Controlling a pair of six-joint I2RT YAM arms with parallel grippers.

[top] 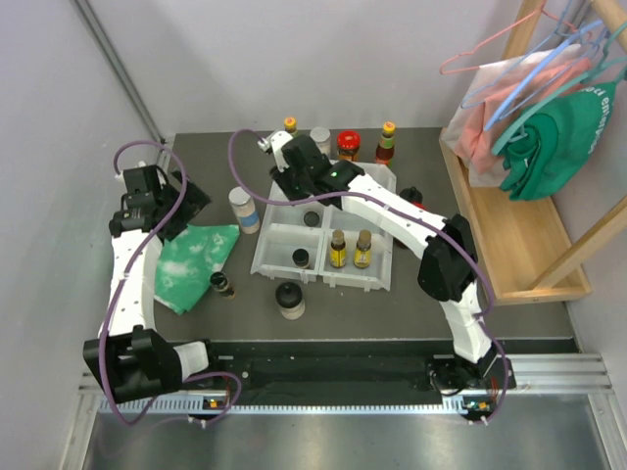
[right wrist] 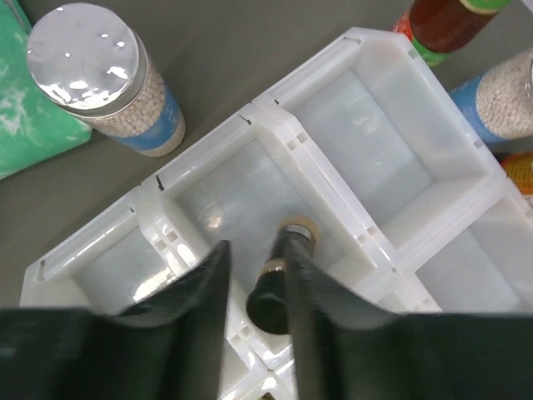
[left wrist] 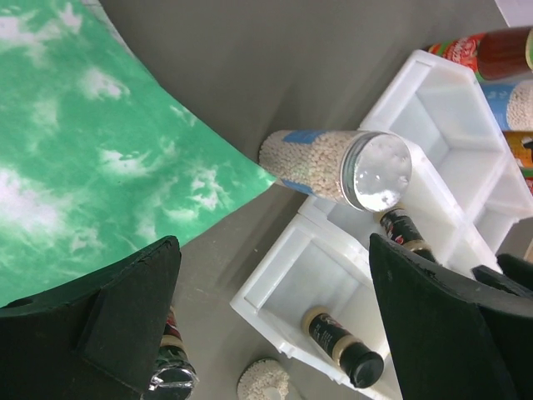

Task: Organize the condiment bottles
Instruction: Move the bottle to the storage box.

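Checking the right gripper (right wrist: 250, 250) first: its black fingers stand narrow above a small dark glass bottle with a black cap and tan neck band (right wrist: 276, 287), neither pad against it, so it is not pinched. That bottle stands upright on the floor of a left-side cell of the white compartmented plastic tray (right wrist: 329, 185), the cell nearest the clear jar of pale beads with a mirror-bright lid and blue label band (right wrist: 92, 67). The left gripper (left wrist: 271, 242) hangs spread wide and empty above the edge of the green-and-white mottled cloth (left wrist: 100, 150). I judge the bottle light, rigid, smooth-sided, likely slick and breakable; being narrow and tall it should tip easily, so I would take it high, pads across the cap or neck, from straight above. Labels: blue band on the jar, no words legible anywhere I look.
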